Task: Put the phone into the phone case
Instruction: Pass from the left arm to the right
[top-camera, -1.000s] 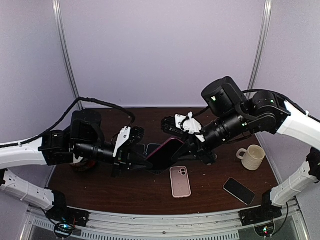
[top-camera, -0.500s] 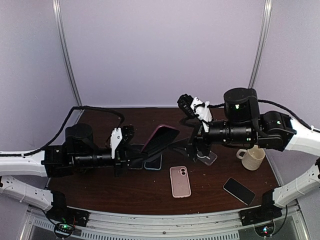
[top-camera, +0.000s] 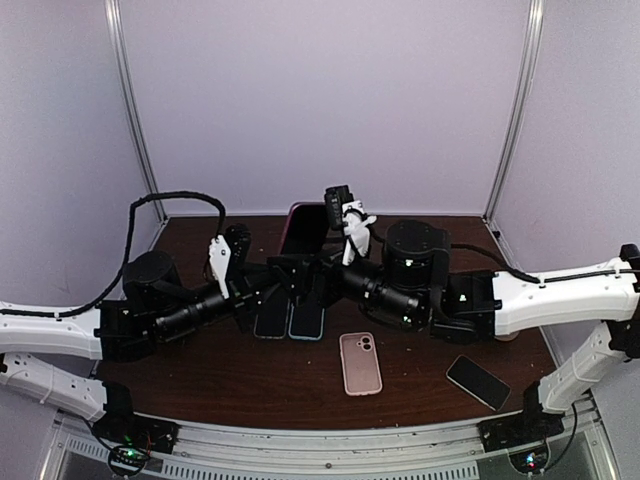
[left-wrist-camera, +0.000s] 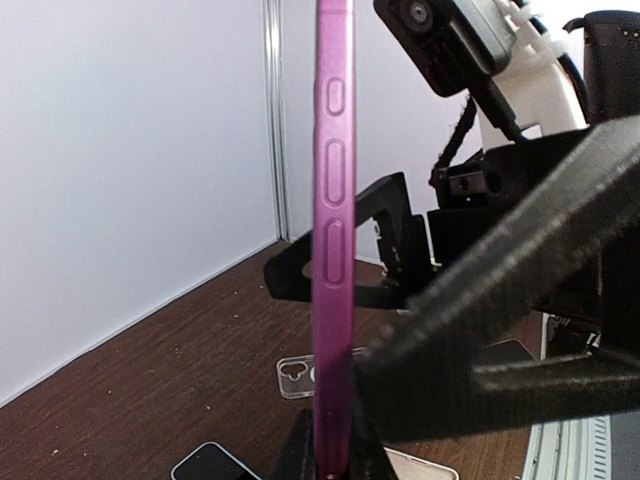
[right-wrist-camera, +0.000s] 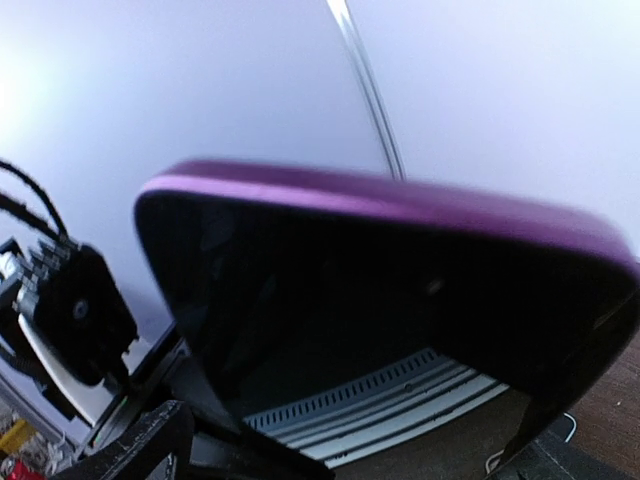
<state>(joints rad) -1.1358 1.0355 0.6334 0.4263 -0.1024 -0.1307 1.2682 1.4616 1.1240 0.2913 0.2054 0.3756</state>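
The purple phone case (top-camera: 303, 230) stands upright, long axis vertical, clamped low by left jaws; right jaws' grip unclear.

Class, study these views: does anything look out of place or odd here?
Yes: the purple case stands upright in the air, clamped at its lower end by the left hand, while the other phones lie flat on the table.

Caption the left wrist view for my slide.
Edge-on purple case standing upright in the left claw, right arm just behind.
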